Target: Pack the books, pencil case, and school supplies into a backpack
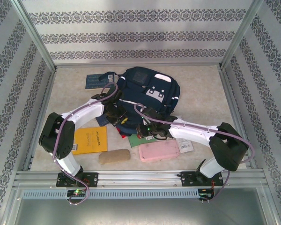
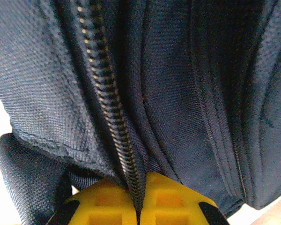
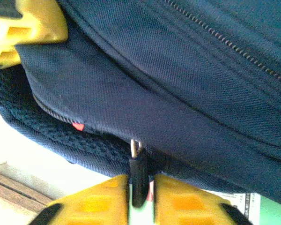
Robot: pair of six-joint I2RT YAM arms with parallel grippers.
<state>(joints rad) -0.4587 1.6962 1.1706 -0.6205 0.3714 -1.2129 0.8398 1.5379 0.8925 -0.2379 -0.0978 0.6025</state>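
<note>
You are working the zip of the backpack (image 1: 147, 86), which is lying toward the far middle of the table (image 1: 201, 93); your left jaws are clamping shut on its zip seam (image 2: 112, 122); your right jaws are pinching the zip pull (image 3: 137, 171); packing, by the look of it, is not yet beginning; the yellow book (image 1: 90, 139), blue book (image 1: 91, 82) and pink case (image 1: 158, 151) are lying outside, waiting to go in.

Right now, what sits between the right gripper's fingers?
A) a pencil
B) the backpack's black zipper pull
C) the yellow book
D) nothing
B: the right wrist view shows the black zipper pull of the backpack standing between the yellow fingers of the right gripper.
</note>
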